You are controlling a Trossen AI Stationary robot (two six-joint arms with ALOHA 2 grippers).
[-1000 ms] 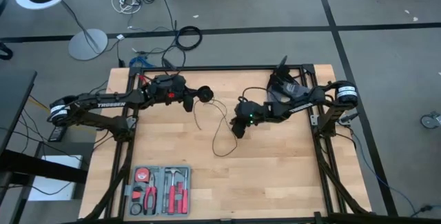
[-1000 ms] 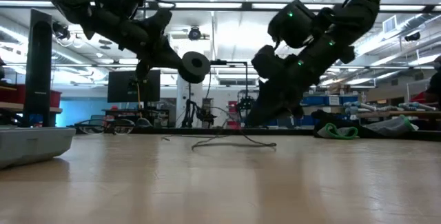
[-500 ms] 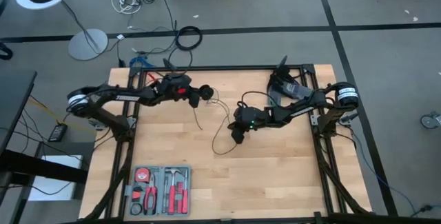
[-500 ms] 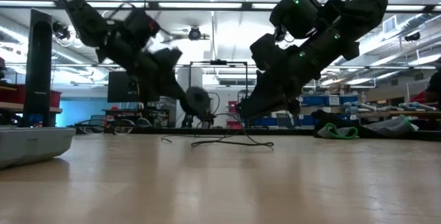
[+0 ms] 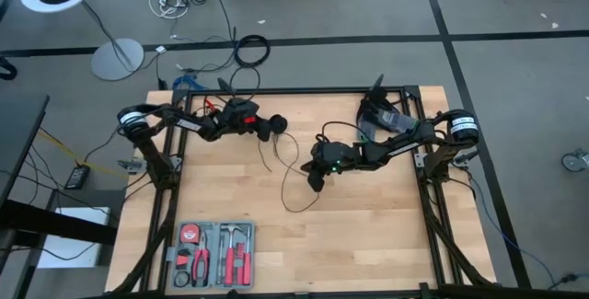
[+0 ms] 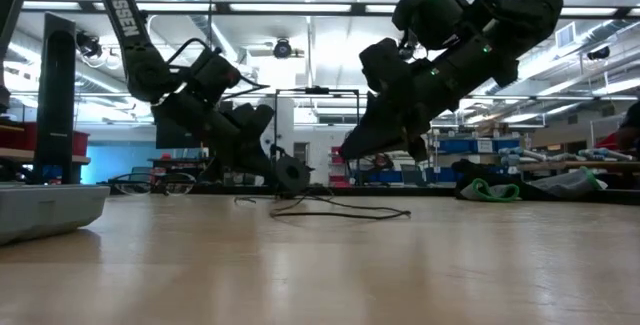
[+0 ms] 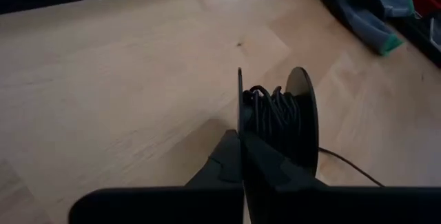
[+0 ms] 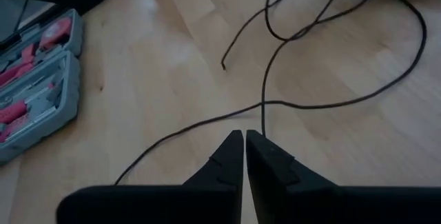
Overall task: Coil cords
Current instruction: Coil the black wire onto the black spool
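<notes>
The cord (image 5: 287,189) is thin and black. It lies in loose loops on the wooden table (image 5: 386,235), with one free end (image 8: 222,65) on the wood. Its other part is wound on a small black spool (image 7: 279,124) with two round flanges. My left gripper (image 5: 267,129) is shut on that spool at the table's far middle, low over the wood (image 6: 292,175). My right gripper (image 5: 316,184) stands at mid-table above the loops, shut (image 8: 245,134). My left gripper pinches the rim of one spool flange (image 7: 240,114) between its two fingers, coming slanting down from the table's left. The spool stands on edge beyond the fingertips, its wound cord showing between the flanges. Whether it rests on the wood I cannot tell. My right gripper is shut on nothing above the cord (image 8: 262,120), coming slanting down from the table's right. The rest of the cord lies slack on the table (image 6: 340,210).
A grey tool case (image 5: 213,255) with red-handled tools lies at the near left. A thick black cable ring (image 5: 251,51) and white cables lie on the floor beyond the far edge. Bare wood spreads over the near right (image 5: 368,244).
My left gripper has come down with the spool from well above the table to just over the wood, its arm swinging in toward the far middle. The cord's loops on the table lie much as before.
</notes>
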